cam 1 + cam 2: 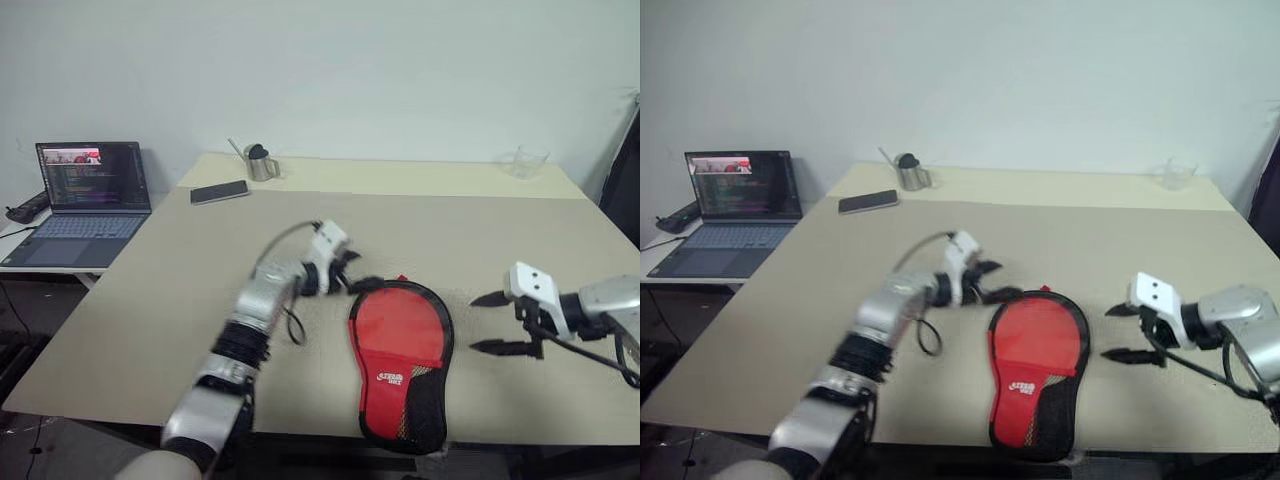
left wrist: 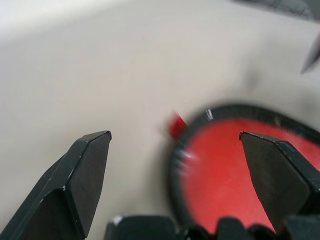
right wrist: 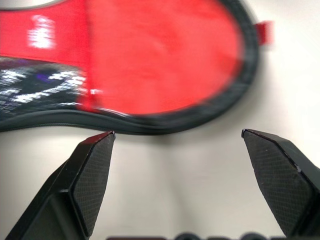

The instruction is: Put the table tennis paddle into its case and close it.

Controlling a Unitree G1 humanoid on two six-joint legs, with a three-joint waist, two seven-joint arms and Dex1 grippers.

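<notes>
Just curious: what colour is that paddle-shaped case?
Red face, black edging and mesh; case shows best in the left eye view.

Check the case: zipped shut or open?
Looks shut: the case lies flat, red face up, black rim unbroken around it, no gap visible. Zip itself too small to confirm.

The case (image 1: pixel 400 352) has a small white logo on its red side, too small to read. The laptop (image 1: pixel 92 178) screen shows tiny lines nobody can read.

Open laptop (image 1: pixel 90 190) on side desk; phone (image 1: pixel 219 192), metal cup (image 1: pixel 261 163), clear glass (image 1: pixel 527 161) at table's (image 1: pixel 150 300) far edge.
</notes>
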